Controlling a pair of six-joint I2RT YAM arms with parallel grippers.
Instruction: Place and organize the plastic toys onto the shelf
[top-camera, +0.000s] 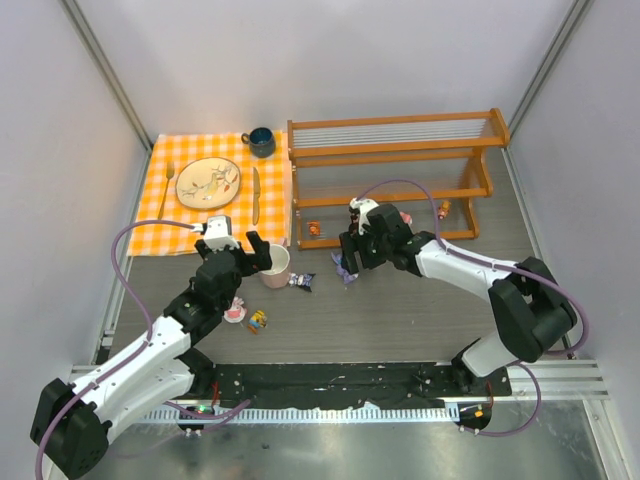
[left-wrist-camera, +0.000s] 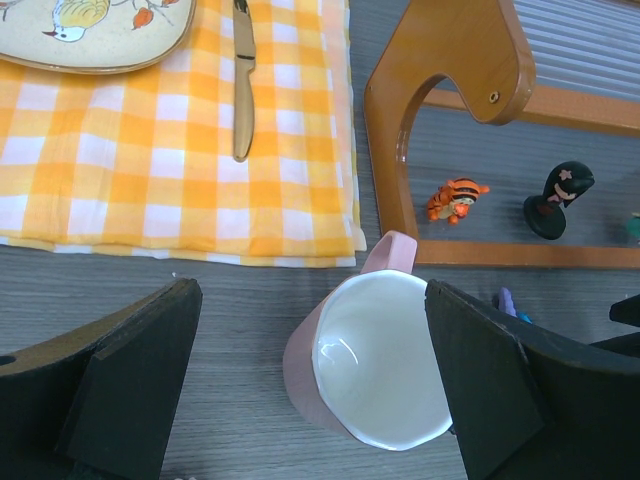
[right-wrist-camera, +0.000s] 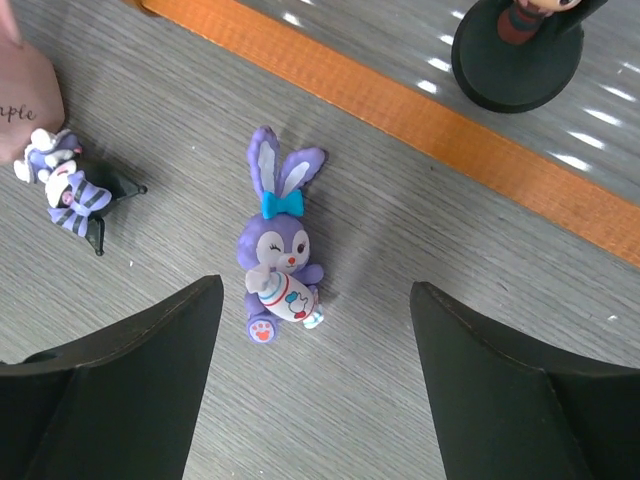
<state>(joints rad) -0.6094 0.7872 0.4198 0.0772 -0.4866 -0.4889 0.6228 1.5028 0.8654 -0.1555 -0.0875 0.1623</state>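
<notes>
**Four toys loose, both grippers open**

Four small glossy plastic toys lie on the grey wood-grain table (top-camera: 420, 310): a long-eared purple bunny (right-wrist-camera: 278, 250), a striped one (right-wrist-camera: 65, 180), a pink-white one (top-camera: 235, 311) and a yellow one (top-camera: 258, 320). At least three more stand behind the bottom rail of the single slatted wooden shelf (top-camera: 400, 150). The right gripper (right-wrist-camera: 315, 290) gapes empty above the bunny. The left gripper (left-wrist-camera: 310, 330) gapes empty near a round pink mug (left-wrist-camera: 300, 375).

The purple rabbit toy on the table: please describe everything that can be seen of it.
The purple rabbit toy is a small figurine, plastic by its look: two long ears with white insides, a blue bow between them, a white muzzle, a striped object on its belly. It lies face up on the grey table, close to the bottom rail of the shelf but apart from it. The right hand hovers open above it, not touching.
</notes>
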